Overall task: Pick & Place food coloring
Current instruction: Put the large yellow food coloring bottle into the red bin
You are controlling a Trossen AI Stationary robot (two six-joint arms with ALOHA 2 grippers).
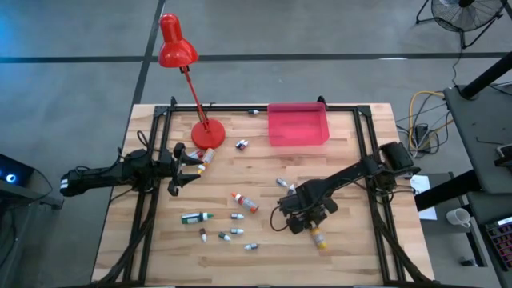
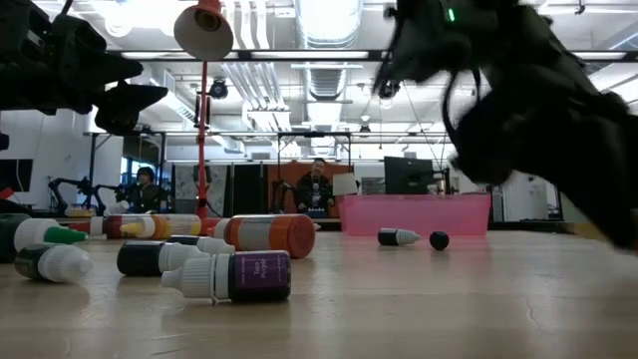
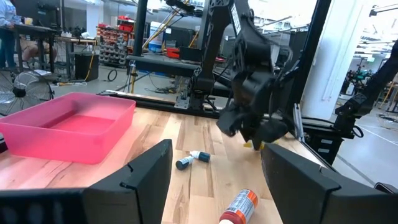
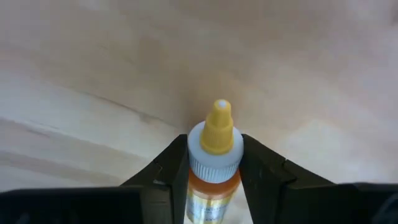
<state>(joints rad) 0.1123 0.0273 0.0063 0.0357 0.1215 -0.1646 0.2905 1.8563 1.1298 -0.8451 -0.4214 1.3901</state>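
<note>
A wooden table (image 1: 352, 256) seen from above holds small food coloring bottles scattered across its middle. The right hand (image 4: 214, 163) is low over the table's right-centre, its two dark fingers (image 4: 169, 165) clamped on the neck of a yellow-capped bottle (image 4: 215, 155) lying on the wood. The left hand (image 3: 214, 174) waits with its fingers apart near the base of a red desk lamp (image 1: 178, 50). A pink tray (image 1: 298, 125) sits at the far edge, well apart from both hands.
</note>
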